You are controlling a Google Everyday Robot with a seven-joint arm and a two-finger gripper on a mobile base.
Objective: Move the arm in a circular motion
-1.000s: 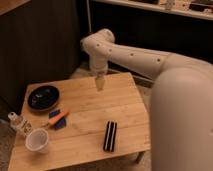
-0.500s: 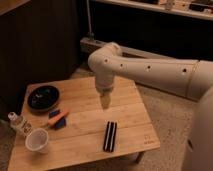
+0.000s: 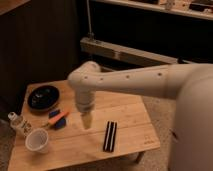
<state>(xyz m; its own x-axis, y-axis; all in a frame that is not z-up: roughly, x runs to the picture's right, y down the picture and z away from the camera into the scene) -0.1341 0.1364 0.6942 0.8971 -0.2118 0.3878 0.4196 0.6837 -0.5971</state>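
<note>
The arm [image 3: 135,82] is a thick cream-white tube with small dark screw holes, reaching from the right edge to the middle of the view. It bends down at a rounded elbow [image 3: 85,80]. Its gripper [image 3: 86,120] is the small beige tip hanging over the middle of the wooden table [image 3: 130,112], just right of the blue and orange items. Nothing shows in its grasp.
On the table lie a black bowl [image 3: 43,96] at the back left, a blue and orange item [image 3: 58,119], a white cup [image 3: 37,141] and a small bottle [image 3: 17,123] at the front left, and a black striped bar [image 3: 110,135]. Dark cabinets stand behind.
The arm has swung left and toward the front of the table; its tip now hangs lower over the middle, nearer the blue and orange item. The table objects have not moved.
</note>
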